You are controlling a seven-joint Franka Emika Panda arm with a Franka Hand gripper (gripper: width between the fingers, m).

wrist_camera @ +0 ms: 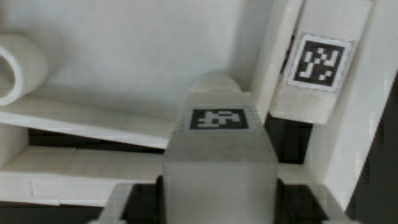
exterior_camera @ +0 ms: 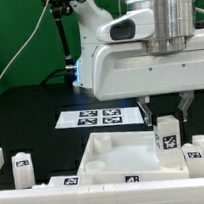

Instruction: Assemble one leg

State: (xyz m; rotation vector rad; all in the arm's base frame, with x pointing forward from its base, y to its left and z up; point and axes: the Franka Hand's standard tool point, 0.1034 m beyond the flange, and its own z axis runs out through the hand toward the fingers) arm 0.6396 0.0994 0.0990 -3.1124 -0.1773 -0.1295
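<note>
My gripper [exterior_camera: 165, 112] is shut on a white leg [exterior_camera: 167, 136] with a square tag, holding it upright over the right corner of the large white panel [exterior_camera: 110, 154]. In the wrist view the held leg [wrist_camera: 217, 150] runs out from between the jaws, its tagged tip pointing at the panel [wrist_camera: 71, 110]. A round corner hole [wrist_camera: 22, 65] of the panel shows off to one side. Another tagged leg [wrist_camera: 317, 65] lies just beyond the held one, apart from it. I cannot tell whether the held leg's tip touches the panel.
The marker board [exterior_camera: 99, 116] lies behind the panel. One loose leg stands at the exterior view's left, and another leg [exterior_camera: 200, 160] lies at the right, next to the panel. A green backdrop and cables are behind the arm.
</note>
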